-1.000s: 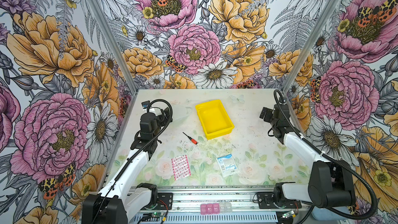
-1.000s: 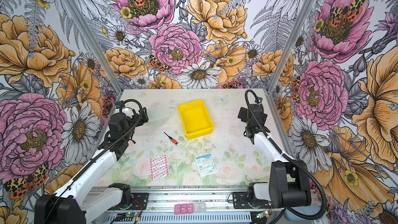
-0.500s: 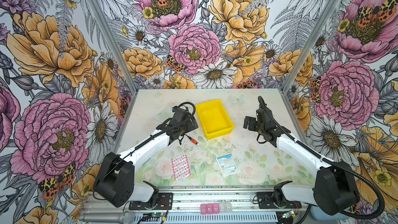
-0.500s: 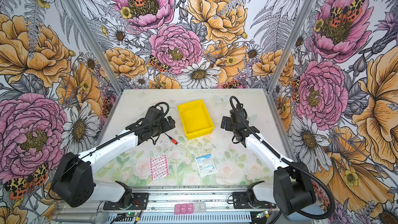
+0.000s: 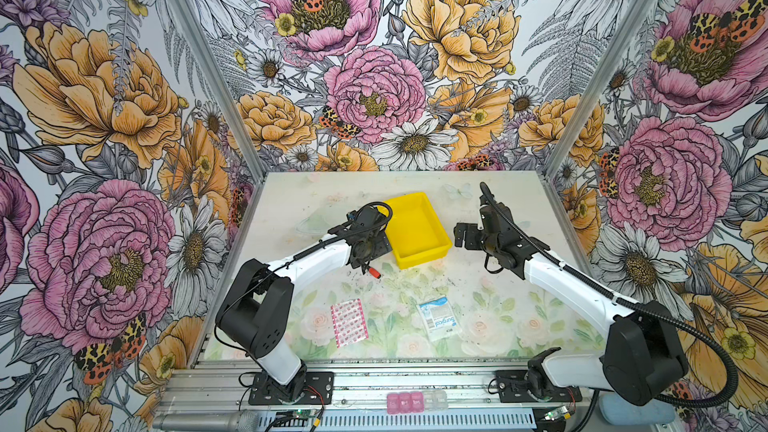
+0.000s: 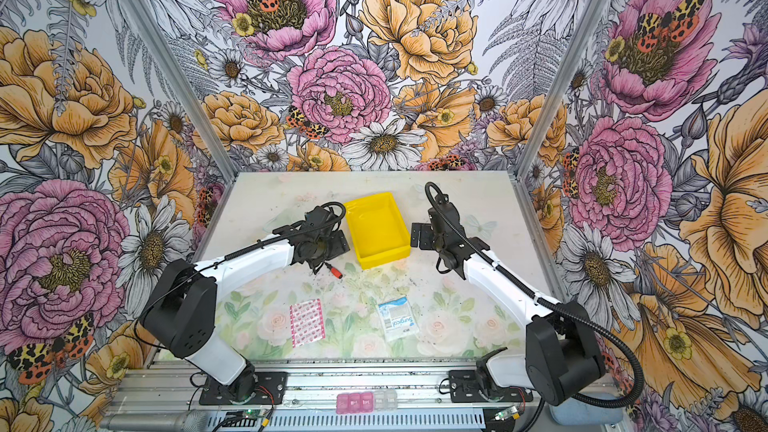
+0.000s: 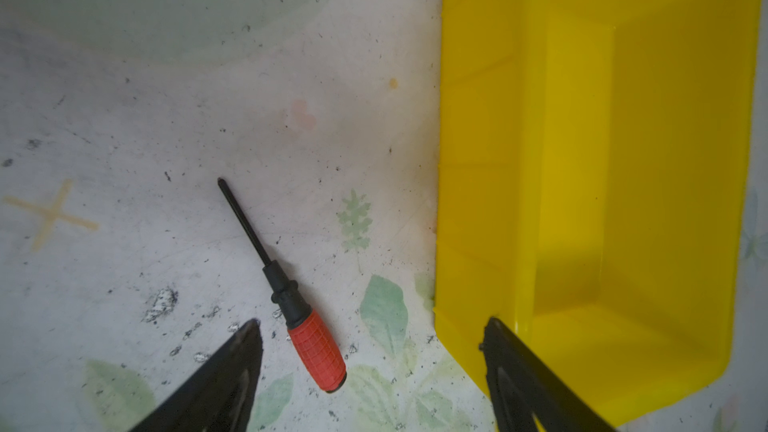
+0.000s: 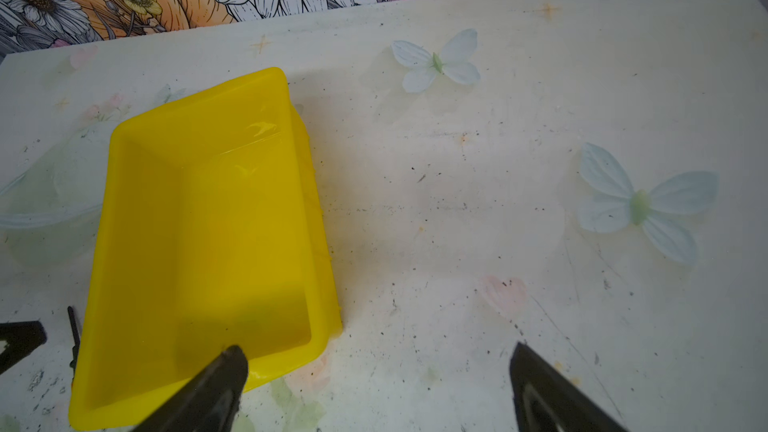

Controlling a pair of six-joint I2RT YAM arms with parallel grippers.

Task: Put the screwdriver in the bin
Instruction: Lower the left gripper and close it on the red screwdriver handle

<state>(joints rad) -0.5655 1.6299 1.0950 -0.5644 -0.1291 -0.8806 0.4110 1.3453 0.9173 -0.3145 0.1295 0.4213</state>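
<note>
1. Screwdriver (image 7: 276,284) lies flat on the tabletop (image 7: 124,118), lower centre of the left wrist view, just left of the empty bin (image 7: 478,160). Grasping, lifting and dropping it in are all left to do.
2. Two pincers: the left pincer (image 7: 372,324) is spread wide with the handle between its fingers, gripping nothing. The right pincer (image 8: 376,349) is spread wide and empty.
3. One bin; two packets, a pink-printed packet (image 5: 349,322) and a white packet (image 5: 439,320); one screwdriver.

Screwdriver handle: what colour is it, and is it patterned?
The screwdriver handle is orange-red with a moulded grid texture; the left wrist view shows it best.
</note>
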